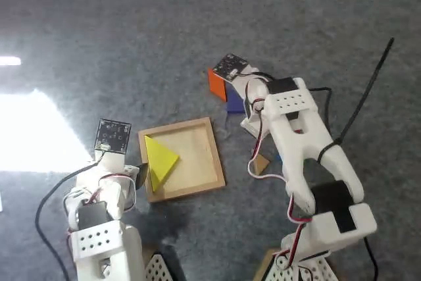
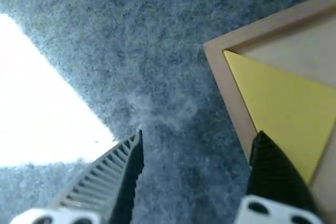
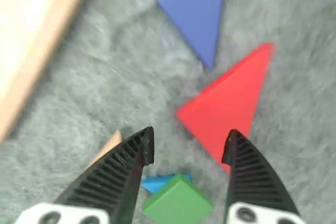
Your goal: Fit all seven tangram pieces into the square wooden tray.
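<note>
Right gripper (image 3: 190,137) hovers over red triangle (image 3: 226,106), among loose pieces right of tray (image 1: 217,156).
- Risk: slanted triangle edges slip out of jaws on closing. Green square (image 3: 178,203) close by, likely nudged; blue triangle (image 3: 199,9) farther off.
- Jaws wide apart, holding nothing, no contact evident.

Left gripper (image 2: 199,137) at tray's left edge, also wide open and empty.
- One finger over rim beside yellow triangle (image 2: 278,103), which lies in tray.
- Descent could shove tray.
</note>
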### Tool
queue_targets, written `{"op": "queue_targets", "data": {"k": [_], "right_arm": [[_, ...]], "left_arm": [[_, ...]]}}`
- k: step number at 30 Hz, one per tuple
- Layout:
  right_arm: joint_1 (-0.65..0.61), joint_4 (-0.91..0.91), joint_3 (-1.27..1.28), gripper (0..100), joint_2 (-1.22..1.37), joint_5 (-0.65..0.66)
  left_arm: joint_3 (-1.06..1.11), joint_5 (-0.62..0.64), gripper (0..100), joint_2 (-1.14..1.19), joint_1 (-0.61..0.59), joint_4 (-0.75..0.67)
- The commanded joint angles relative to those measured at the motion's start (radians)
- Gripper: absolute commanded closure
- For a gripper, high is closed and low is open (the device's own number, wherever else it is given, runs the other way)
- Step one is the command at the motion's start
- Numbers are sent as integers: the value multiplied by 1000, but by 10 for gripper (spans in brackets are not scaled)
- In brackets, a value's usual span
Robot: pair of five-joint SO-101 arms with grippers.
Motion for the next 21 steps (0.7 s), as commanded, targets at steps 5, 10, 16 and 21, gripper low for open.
{"op": "queue_targets", "data": {"k": [5, 10, 16, 21], "right_arm": [[-166, -15, -5, 797, -58, 0], [-31, -41, 26, 795, -51, -97], [12, -91, 60, 658, -42, -166], [42, -119, 60, 653, -18, -167]], "left_arm": [[-10, -8, 684, 5, 0, -28], [-10, -8, 684, 5, 0, -28], [-10, -8, 684, 5, 0, -28], [-10, -8, 684, 5, 0, -26]]}}
